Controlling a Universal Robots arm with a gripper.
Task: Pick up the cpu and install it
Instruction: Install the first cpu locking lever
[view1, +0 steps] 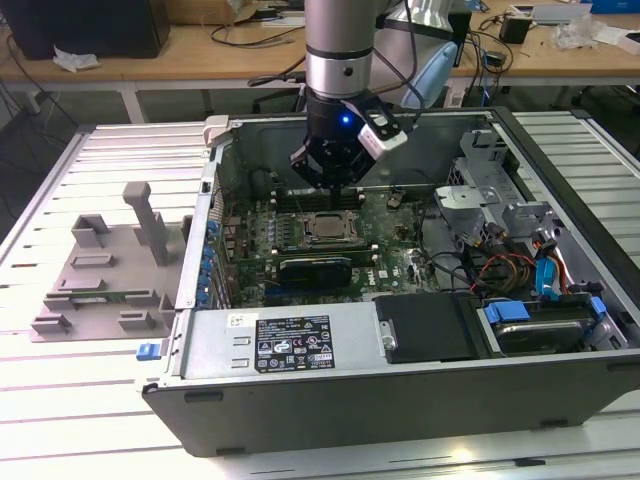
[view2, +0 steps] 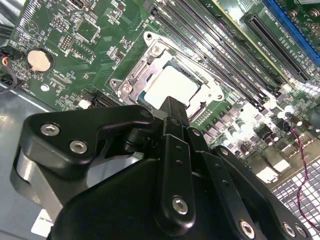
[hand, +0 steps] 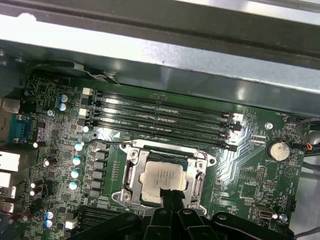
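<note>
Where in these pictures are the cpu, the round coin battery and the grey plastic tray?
cpu (hand: 162, 177): first wrist view, middle of its shiny metal top.
coin battery (hand: 278, 150): first wrist view, centre of its round face.
grey plastic tray (view1: 100, 275): exterior view, bare part of its flat base.

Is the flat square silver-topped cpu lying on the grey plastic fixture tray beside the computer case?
No, in the first wrist view the cpu sits inside the metal-framed socket on the green motherboard.

The exterior view looks down over the near wall into the whole open computer case (view1: 400, 400). Both wrist views sit close above the motherboard (hand: 250, 170), looking past the gripper (hand: 168, 196), and share the socket (view2: 145, 70)
</note>
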